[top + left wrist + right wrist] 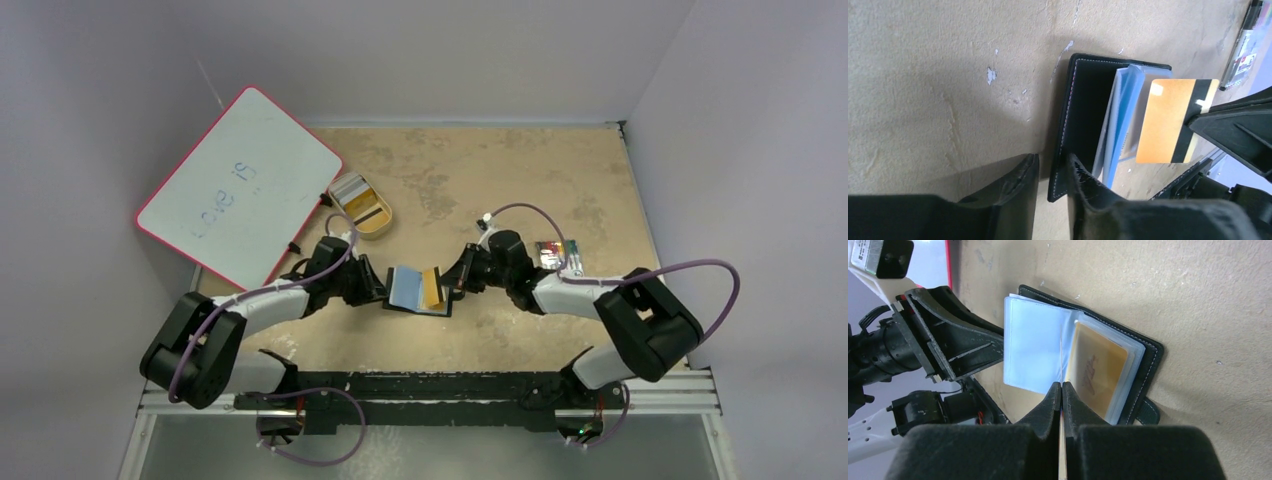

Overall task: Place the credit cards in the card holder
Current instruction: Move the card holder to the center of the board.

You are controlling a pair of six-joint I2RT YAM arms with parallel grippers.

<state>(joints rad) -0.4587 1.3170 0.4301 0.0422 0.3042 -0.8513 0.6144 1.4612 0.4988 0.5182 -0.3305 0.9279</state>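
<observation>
Fingers (pixel 1045 412) of the right gripper (pixel 1062 389) are pressed together on the edge of a gold card (pixel 1168 120) with a black stripe, held just ahead at the open card holder (pixel 1149 357). A second gold card (pixel 1098 372) sits in a clear sleeve (pixel 1033 350) page beyond those fingertips, to their right. Opposite, the left gripper (pixel 1052 160) stands spread astride the holder's black cover. Farther off lie a tin (pixel 365 210) and a whiteboard (pixel 240 190).

Top camera looks down from near edge; both close wrist cameras share the black bifold card holder (pixel 410 288)
</observation>
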